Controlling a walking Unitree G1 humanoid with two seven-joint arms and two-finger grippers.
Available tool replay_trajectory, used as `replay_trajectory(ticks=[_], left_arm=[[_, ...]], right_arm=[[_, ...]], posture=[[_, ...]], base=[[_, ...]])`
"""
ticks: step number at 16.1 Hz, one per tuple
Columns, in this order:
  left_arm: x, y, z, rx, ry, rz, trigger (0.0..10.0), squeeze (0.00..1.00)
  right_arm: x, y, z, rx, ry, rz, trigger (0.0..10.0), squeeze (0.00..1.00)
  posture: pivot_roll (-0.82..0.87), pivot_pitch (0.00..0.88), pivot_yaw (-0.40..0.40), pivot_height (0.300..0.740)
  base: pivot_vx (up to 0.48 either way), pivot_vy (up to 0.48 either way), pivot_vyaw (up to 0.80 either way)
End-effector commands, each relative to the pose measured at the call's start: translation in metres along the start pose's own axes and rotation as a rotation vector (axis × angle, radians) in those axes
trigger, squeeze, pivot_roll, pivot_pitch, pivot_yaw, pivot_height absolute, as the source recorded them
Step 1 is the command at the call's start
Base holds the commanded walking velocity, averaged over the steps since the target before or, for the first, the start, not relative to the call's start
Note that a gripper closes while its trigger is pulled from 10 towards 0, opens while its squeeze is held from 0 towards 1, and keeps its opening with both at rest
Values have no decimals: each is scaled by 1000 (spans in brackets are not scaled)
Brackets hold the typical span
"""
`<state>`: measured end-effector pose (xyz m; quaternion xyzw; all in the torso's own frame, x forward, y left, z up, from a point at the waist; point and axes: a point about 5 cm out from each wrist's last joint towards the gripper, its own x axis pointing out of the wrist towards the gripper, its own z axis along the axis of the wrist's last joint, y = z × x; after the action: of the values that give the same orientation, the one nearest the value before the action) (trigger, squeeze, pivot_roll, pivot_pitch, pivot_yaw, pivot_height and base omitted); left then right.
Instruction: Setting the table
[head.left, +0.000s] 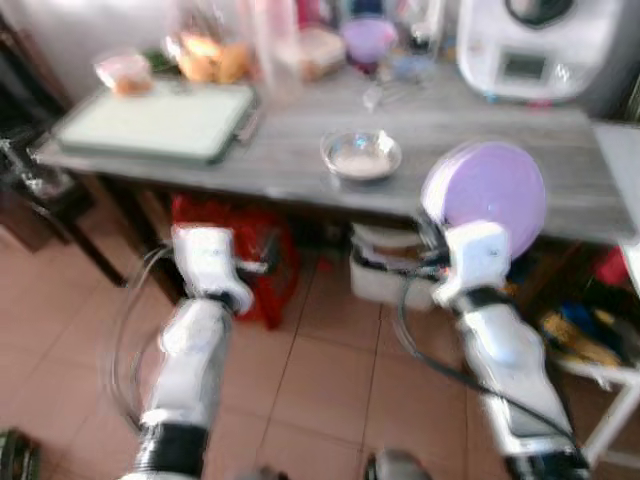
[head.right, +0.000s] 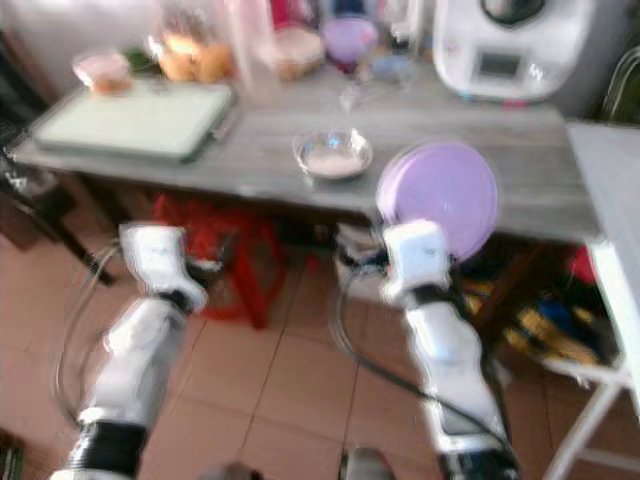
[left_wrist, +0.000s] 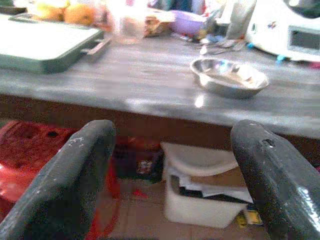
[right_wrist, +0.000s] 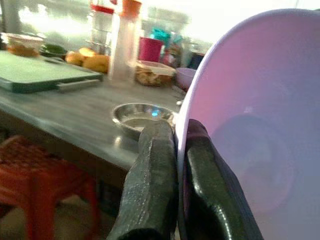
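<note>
One purple bowl (head.left: 487, 193) stands clamped in the right pincer (right_wrist: 175, 150); left pincer (left_wrist: 175, 175) gapes apart near a steel bowl (left_wrist: 229, 76).

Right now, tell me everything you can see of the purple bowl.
The bowl is round, pale purple and matte, plastic by its look, with deep, sloping sides. It stands on edge, its face toward the camera, held up in front of the grey table's near edge. The right gripper pinches its lower rim, one black finger on each side. Nothing else touches it. The steel bowl sits on the table to its left.

Red stool (head.left: 232, 262) under table (head.left: 280, 160)
</note>
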<state>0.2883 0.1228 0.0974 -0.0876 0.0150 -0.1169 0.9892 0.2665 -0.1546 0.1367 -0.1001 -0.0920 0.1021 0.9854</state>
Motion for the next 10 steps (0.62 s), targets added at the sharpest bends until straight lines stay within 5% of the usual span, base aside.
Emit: replay_trajectory(ticks=[1, 6, 10], left_arm=[[-1, 12, 6, 29, -14, 29, 10000, 0], [-2, 11, 8, 42, -20, 32, 10000, 0], [-1, 9, 10, 38, -34, 12, 10000, 0]], right_arm=[[5, 8, 10, 5, -51, 27, 10000, 0], [6, 6, 14, -10, -71, 27, 10000, 0], [7, 5, 13, -16, -67, 25, 10000, 0]], posture=[[-34, 0, 39, 740], [-38, 0, 40, 740], [-38, 0, 44, 740]], base=[[341, 337, 0], [352, 325, 0], [469, 0, 0]])
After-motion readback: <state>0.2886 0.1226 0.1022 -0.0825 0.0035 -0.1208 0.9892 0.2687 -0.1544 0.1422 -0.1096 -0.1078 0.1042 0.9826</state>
